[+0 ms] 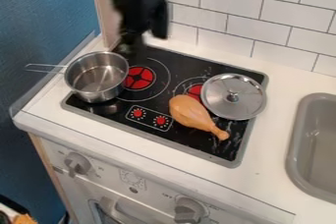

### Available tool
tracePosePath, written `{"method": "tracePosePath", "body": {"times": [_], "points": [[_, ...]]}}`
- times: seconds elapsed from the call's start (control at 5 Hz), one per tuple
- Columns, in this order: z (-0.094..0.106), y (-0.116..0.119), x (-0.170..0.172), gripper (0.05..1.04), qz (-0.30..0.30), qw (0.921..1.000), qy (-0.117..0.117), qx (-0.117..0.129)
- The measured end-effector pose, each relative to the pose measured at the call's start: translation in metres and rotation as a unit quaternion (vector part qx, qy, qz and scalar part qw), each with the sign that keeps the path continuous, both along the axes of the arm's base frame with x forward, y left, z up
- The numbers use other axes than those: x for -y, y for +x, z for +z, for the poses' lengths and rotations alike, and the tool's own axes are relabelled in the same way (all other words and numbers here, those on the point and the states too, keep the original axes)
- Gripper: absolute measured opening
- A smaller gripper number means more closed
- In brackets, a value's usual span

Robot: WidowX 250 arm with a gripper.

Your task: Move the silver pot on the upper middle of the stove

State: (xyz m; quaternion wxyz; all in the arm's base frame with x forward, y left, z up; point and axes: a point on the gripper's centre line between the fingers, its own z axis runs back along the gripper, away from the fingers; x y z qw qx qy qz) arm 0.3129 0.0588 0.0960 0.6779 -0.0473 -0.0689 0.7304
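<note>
With the silver pot (97, 78) at the left edge of the stove (187, 135), left of frame centre, the step appears to be pre-grasp positioning: the gripper (141, 41), upper left, opening indeterminable, pot ungrasped, should next align and grasp.

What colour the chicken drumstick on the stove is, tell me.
The chicken drumstick is light orange-tan, best in the camera view.
</note>
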Motion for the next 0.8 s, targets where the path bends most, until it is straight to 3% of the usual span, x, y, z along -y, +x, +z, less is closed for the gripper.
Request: {"method": "tracePosePath", "body": {"times": [0.2, 0.4, 0.6, 0.8], "points": [[-0.008, -0.017, -0.037, 1.001, 0.077, 0.9967, 0.024, -0.014], [-0.023, -0.033, -0.056, 1.001, 0.132, 0.9909, 0.023, -0.016], [-0.042, -0.038, -0.064, 1.001, 0.157, 0.985, 0.052, -0.048], [-0.064, -0.038, -0.063, 1.001, 0.159, 0.9835, 0.051, -0.07]]}}
